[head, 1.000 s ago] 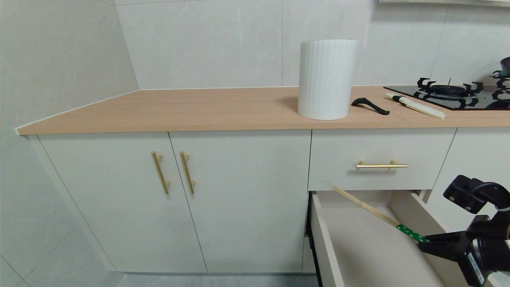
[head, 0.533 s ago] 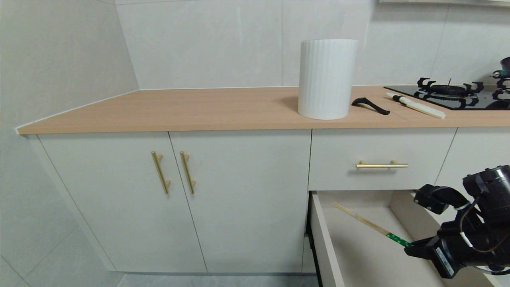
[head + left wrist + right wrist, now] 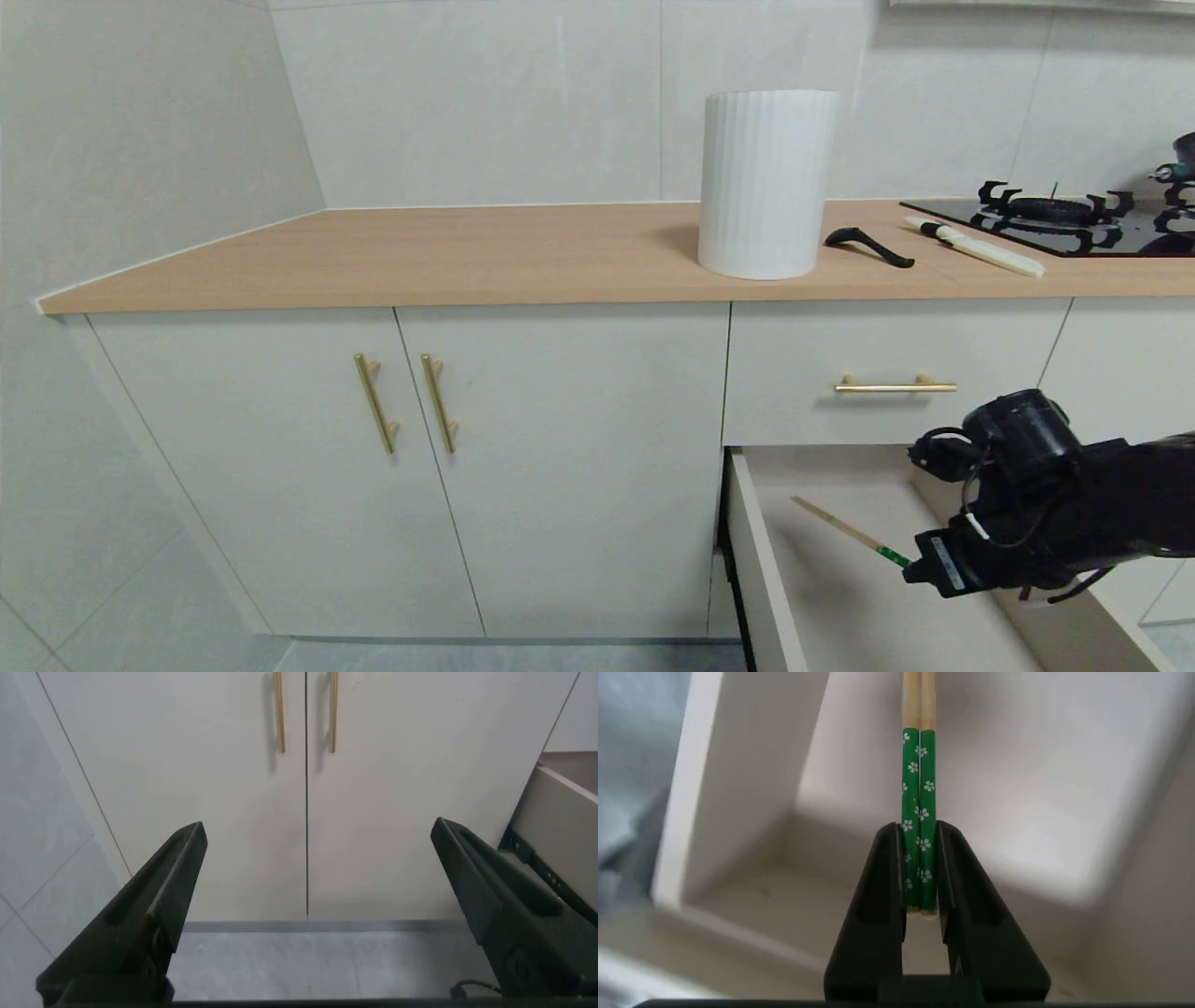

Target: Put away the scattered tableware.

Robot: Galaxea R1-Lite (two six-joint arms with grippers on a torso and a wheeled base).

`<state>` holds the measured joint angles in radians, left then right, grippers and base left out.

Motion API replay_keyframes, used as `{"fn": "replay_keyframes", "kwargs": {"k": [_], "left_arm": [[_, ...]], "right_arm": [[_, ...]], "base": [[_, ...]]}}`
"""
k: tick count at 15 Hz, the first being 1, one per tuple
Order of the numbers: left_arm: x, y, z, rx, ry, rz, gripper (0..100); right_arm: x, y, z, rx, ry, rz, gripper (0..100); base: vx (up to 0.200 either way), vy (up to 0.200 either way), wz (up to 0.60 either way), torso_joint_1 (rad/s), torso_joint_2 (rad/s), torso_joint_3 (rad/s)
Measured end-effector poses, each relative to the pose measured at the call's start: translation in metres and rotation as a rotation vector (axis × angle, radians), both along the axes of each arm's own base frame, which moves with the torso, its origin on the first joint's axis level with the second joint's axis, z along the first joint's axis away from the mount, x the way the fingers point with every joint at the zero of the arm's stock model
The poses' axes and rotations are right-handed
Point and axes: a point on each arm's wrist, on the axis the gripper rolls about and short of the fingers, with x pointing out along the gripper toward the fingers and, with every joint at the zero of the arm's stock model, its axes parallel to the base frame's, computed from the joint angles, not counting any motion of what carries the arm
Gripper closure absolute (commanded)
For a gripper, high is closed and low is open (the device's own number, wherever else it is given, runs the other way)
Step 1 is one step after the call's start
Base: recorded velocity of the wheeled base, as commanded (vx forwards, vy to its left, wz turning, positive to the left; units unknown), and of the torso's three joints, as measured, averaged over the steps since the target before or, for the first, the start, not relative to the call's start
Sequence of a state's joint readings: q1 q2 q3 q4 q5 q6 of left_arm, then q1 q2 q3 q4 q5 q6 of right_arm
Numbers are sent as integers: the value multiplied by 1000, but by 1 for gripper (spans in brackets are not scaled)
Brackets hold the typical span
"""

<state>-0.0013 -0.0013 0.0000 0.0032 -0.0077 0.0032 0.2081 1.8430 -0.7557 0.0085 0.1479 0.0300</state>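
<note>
My right gripper is shut on a pair of bamboo chopsticks with green flowered ends, holding them low inside the open lower drawer. The right wrist view shows the chopsticks clamped between the black fingers, with my right gripper over the pale drawer floor. On the wooden counter lie a black-handled utensil and a cream-handled knife. My left gripper is open, facing the cabinet doors near the floor.
A tall white ribbed container stands on the counter. A black gas hob sits at the right. The upper drawer with a gold handle is closed above the open one. Double cabinet doors fill the left.
My right arm has lowered and swung left into the drawer, bringing the chopsticks down from above the drawer toward its floor.
</note>
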Motion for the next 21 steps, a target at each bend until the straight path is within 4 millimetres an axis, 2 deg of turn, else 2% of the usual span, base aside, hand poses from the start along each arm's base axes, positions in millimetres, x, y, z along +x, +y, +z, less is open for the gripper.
{"fn": "replay_keyframes", "kwargs": {"k": [5, 9, 12, 14, 21], "left_arm": [[0, 0, 0, 0, 0, 0, 0], [0, 0, 0, 0, 0, 0, 0], [0, 0, 0, 0, 0, -1, 0], [0, 0, 0, 0, 0, 0, 0], [0, 0, 0, 0, 0, 0, 0]], "right_arm": [[45, 32, -35, 29, 104, -72, 100], [65, 50, -65, -59, 167, -116, 100], [67, 65, -84, -138, 178, -134, 100], [67, 66, -91, -152, 190, -133, 100], [66, 67, -97, -160, 205, -130, 100]], "base": [[0, 0, 0, 0, 0, 0], [0, 0, 0, 0, 0, 0], [0, 0, 0, 0, 0, 0], [0, 0, 0, 0, 0, 0], [0, 0, 0, 0, 0, 0]]}}
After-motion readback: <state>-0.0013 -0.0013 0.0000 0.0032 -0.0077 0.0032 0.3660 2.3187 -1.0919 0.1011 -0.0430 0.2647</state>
